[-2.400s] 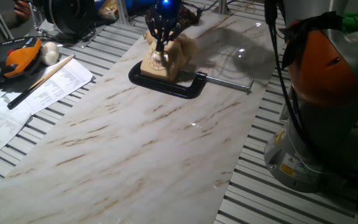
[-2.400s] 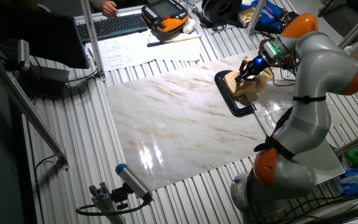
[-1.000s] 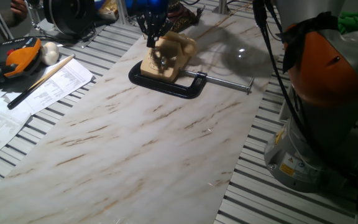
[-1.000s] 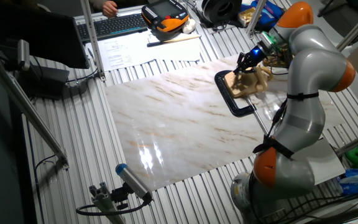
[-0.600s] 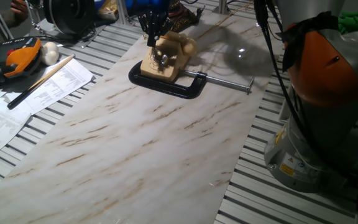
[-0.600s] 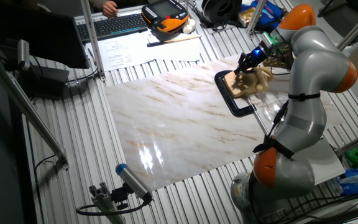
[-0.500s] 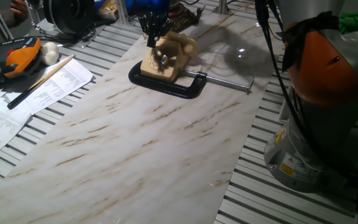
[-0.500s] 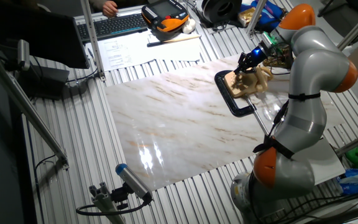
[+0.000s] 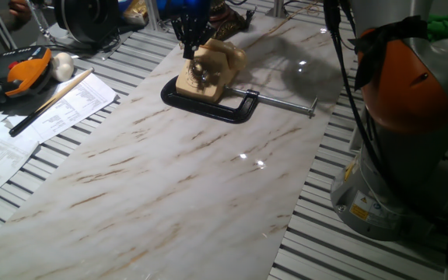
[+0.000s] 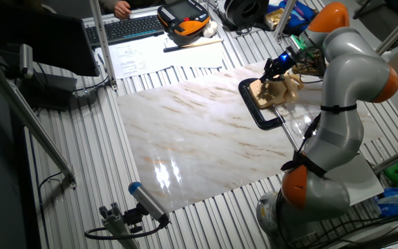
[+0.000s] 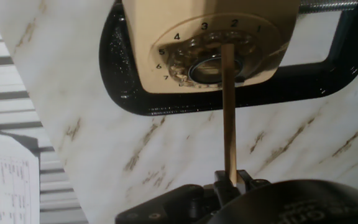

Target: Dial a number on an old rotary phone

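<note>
Cream-beige plastic marks the old rotary phone, which is sitting at the far end of a marble-patterned table. A black C-clamp is framing its base, presumably to stop it sliding while the dial turns. The end effector is hanging just above the phone, its fingers pinched narrow on a thin wooden stick. In the hand view, the stick is reaching toward the silvery dial, its tip lying near the holes by the printed 2 and 3; whether it is touching cannot be told. The stick probably serves as a fingertip slim enough for a dial hole.
</note>
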Controlling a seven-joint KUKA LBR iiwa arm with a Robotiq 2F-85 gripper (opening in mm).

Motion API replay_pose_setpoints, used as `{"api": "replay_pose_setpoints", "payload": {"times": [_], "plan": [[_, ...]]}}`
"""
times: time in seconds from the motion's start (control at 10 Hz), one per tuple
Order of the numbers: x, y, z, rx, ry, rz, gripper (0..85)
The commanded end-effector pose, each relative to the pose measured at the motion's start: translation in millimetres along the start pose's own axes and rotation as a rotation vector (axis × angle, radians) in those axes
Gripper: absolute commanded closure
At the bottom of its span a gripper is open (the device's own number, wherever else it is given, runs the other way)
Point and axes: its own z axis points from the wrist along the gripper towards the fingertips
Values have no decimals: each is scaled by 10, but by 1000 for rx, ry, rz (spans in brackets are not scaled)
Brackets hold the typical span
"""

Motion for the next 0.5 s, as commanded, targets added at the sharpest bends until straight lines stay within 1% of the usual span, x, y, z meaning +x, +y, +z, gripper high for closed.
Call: {"api": "replay_pose_setpoints", "payload": {"times": [0.0,0.1,0.2,0.4], "plan": [[1,1,-1,-6,-26,12,850],[1,1,-1,-9,-32,28,850],[1,1,-1,-9,-27,35,850],[1,1,-1,-6,-27,49,850]]}}
